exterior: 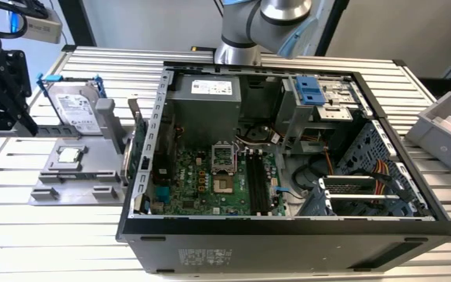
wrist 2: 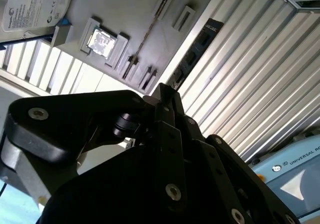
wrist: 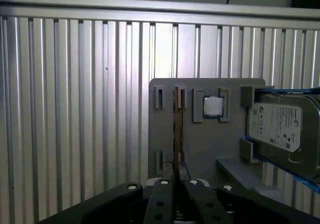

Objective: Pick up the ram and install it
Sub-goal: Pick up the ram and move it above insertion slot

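One ram (wrist: 176,129) is a long thin stick seen edge-on, standing in slots of a grey holder plate (wrist: 200,139); in the second wrist view the ram (wrist 2: 146,34) runs slantwise across the same holder plate (wrist 2: 125,14). My gripper (wrist: 178,168) hangs above the plate's near end, its black fingers (wrist 2: 161,96) closed on another ram stick. In the exterior view the gripper (exterior: 2,117) is at the far left, above the holder plate (exterior: 77,176). The black motherboard slots (exterior: 253,176) in the open computer case (exterior: 288,226) look bare.
On the holder plate also sit a square processor chip (wrist: 213,106) and a silver hard drive in a blue frame (wrist: 277,126). A green expansion card (exterior: 137,153) stands against the case's outer wall. A grey bin (exterior: 448,126) is at the exterior view's right. The table is ribbed aluminium (wrist: 75,109).
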Tool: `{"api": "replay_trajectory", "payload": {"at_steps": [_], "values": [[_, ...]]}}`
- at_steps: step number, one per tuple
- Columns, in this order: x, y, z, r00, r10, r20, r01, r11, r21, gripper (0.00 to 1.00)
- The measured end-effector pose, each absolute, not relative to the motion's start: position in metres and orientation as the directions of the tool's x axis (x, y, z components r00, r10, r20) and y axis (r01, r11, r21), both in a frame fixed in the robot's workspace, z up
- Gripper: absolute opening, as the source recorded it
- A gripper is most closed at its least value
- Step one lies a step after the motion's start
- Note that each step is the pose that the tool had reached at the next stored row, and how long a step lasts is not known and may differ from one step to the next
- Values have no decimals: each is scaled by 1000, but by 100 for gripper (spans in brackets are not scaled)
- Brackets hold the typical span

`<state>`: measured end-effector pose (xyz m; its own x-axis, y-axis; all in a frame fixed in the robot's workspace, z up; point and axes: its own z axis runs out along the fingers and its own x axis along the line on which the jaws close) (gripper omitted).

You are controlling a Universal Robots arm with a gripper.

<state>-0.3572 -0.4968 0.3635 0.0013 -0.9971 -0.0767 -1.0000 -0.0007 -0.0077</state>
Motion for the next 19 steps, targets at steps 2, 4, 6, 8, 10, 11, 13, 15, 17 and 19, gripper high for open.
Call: {"api": "replay_trajectory", "payload": {"at_steps": [2, 4, 6, 8, 10, 11, 13, 15, 17, 19], "values": [[-357, -497, 364, 1, -997, -77, -1000, -1, -8, 0], [-357, -497, 365, 1, -997, -76, -1000, -1, -7, 0], [-357, -497, 370, 1, -997, -77, -1000, -1, -8, 0], [-357, -497, 375, 1, -997, -76, -1000, -1, -8, 0], [-357, -497, 379, 1, -997, -77, -1000, -1, -8, 0], [-357, -497, 382, 1, -997, -77, -1000, -1, -8, 0], [-357, -497, 389, 1, -997, -77, -1000, -1, -8, 0], [-357, -497, 392, 1, -997, -77, -1000, -1, -8, 0], [-357, -497, 392, 1, -997, -77, -1000, -1, -8, 0], [-357, -497, 392, 1, -997, -77, -1000, -1, -8, 0]]}}
